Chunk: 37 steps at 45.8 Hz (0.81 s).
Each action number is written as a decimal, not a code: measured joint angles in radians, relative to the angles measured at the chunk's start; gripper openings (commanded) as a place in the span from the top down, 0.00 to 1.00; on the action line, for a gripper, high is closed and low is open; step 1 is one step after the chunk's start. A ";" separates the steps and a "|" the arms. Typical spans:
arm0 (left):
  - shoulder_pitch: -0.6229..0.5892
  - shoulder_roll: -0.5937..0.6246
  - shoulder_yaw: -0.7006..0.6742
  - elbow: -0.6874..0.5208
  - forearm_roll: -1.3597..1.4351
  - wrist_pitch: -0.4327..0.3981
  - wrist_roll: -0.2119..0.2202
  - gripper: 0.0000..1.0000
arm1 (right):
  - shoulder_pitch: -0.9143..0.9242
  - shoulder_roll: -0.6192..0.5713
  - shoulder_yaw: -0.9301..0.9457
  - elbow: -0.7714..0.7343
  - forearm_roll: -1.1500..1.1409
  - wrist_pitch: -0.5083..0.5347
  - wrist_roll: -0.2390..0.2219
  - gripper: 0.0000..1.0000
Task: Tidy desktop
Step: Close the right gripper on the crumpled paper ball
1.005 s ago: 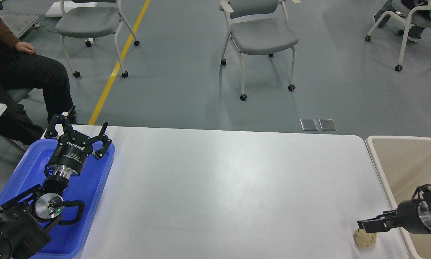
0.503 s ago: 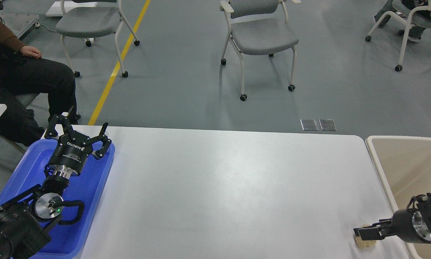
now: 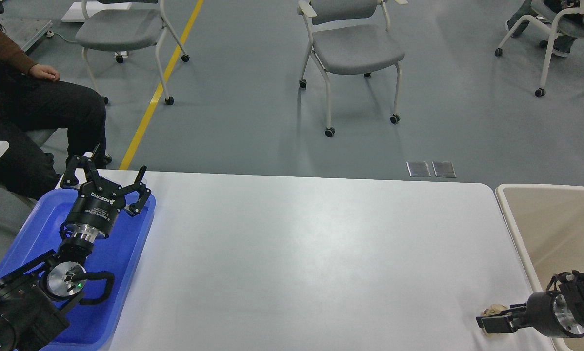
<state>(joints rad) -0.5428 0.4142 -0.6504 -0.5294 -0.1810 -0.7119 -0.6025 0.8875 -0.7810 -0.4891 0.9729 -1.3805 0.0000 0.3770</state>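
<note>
White desk (image 3: pixel 311 253) lies bare except at 4 o'clock, where my right gripper (image 3: pixel 487 322), fingers indistinguishable, meets crumpled paper (image 3: pixel 493 310); I'd pinch centrally before lifting toward the beige bin (image 3: pixel 545 219) while my left gripper (image 3: pixel 107 178) hangs spread.

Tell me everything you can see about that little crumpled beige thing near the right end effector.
The crumpled beige wad looks like scrunched paper or tissue, pale tan and wrinkled. It lies on the white desktop near its front right corner, close to the beige bin. The right end effector lies across it and hides most of it, so only a top edge and a sliver below show. Whether the fingers are closed on it cannot be told.
</note>
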 measured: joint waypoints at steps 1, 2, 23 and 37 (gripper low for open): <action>0.000 0.000 0.000 0.000 0.000 0.000 0.000 0.02 | -0.001 0.000 0.000 -0.001 0.000 -0.002 0.000 0.03; 0.000 0.000 0.000 0.000 0.000 0.000 0.000 0.02 | -0.002 0.001 0.000 -0.003 0.000 -0.005 0.000 0.04; 0.000 0.000 0.000 0.000 0.000 0.000 0.000 0.02 | -0.045 0.019 -0.012 -0.061 -0.001 -0.072 0.006 0.77; 0.000 0.000 0.000 0.000 0.000 0.000 0.000 0.02 | -0.053 0.028 -0.017 -0.080 -0.003 -0.095 0.038 1.00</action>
<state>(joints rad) -0.5428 0.4142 -0.6504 -0.5292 -0.1810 -0.7123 -0.6024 0.8348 -0.7530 -0.5060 0.8931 -1.3830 -0.0952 0.4154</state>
